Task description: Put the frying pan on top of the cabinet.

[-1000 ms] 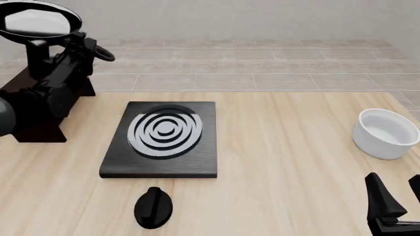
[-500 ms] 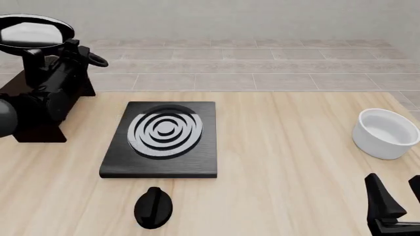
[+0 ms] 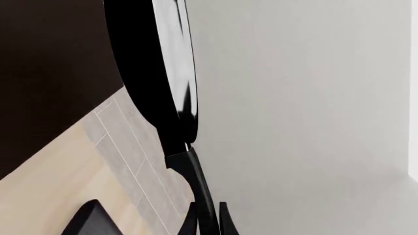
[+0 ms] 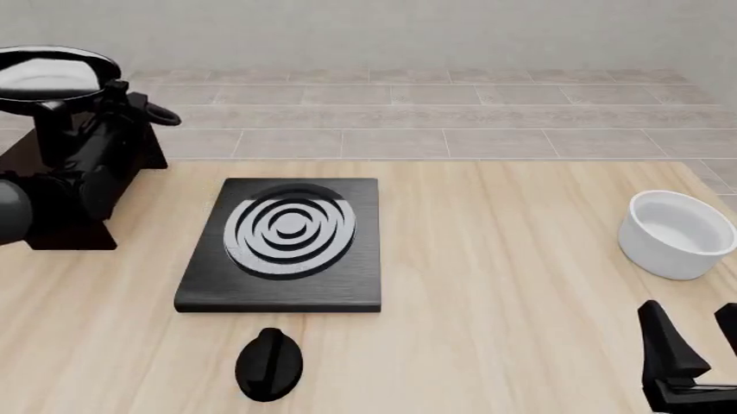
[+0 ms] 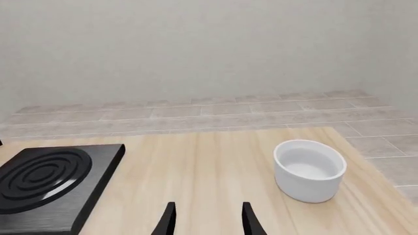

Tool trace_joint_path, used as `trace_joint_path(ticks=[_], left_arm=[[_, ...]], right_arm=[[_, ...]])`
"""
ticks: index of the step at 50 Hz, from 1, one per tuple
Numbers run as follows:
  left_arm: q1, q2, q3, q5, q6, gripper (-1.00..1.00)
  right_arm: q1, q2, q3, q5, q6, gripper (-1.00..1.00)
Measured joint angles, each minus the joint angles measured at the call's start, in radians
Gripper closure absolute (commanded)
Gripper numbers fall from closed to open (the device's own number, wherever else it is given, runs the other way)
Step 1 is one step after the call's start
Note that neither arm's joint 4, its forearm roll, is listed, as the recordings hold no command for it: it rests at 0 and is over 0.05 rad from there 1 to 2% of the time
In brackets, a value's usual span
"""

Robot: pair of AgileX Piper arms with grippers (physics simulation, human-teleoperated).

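Pan [image 4: 52,73] sits way out at 10 o'clock, held up over the cabinet [image 4: 69,220]; left gripper [image 3: 207,223] is pinching its handle; right gripper [image 5: 207,219] hangs with fingers apart at 4 o'clock, near the bowl [image 4: 679,233].

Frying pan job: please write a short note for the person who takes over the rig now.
Left hand: shut on the frying pan by its handle, holding it above the cabinet at the table's far left.
Right hand: open, holding nothing, low at the near right, short of the white bowl.
Done: the pan is lifted and carried over the cabinet.
Left: whether it touches the top cannot be told; lower it flat, open the left hand, pull back.
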Motion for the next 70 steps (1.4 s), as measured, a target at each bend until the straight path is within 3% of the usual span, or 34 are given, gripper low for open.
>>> trace_joint_path(ticks=[70], left_arm=[[0.019, 0.099, 0.041, -0.084, -0.044, 1.0]], right_arm=[[0.0, -0.011, 0.0, 0.013, -0.003, -1.0]])
